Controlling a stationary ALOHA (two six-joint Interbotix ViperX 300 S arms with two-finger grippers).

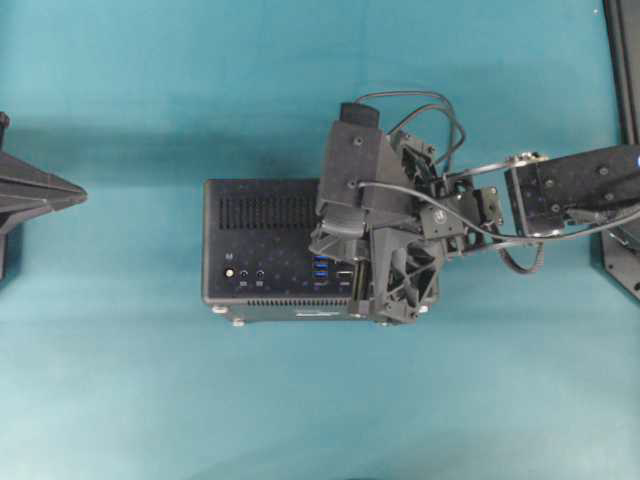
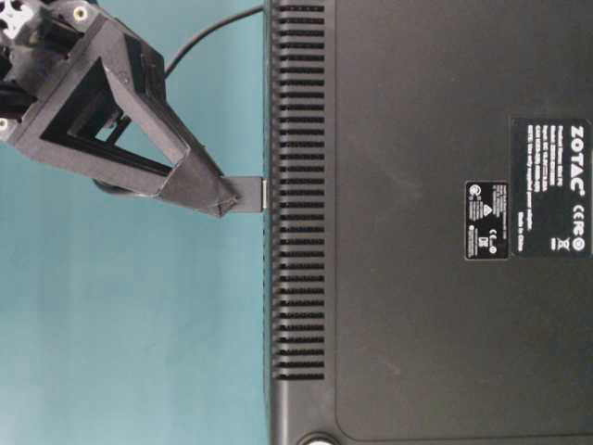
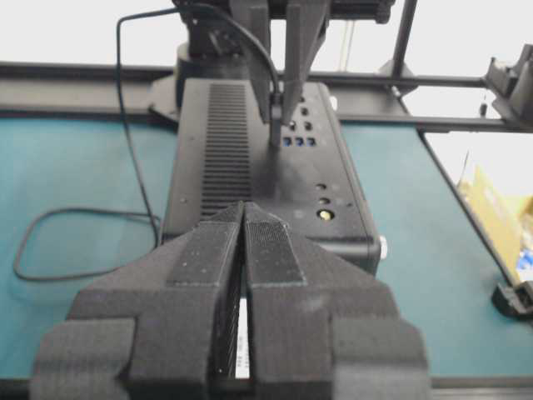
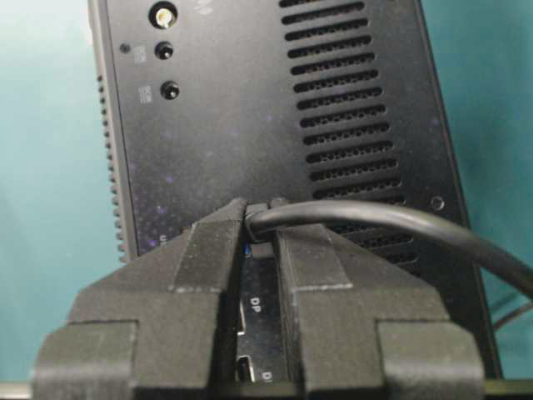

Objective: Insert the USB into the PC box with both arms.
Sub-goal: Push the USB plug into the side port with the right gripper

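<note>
So the PC box is sitting on its side on the teal table, port face pointing up at the overhead camera. The right gripper is parked right over that face with its fingers clamped around the USB plug, cable curling off behind it. From table level you can see the plug tip touching the box's edge by the vent slots; whether it's actually seated in a port, can't tell. The left gripper hangs back at the table's left edge, well apart from the box, jaws pressed together with nothing between them.
</note>
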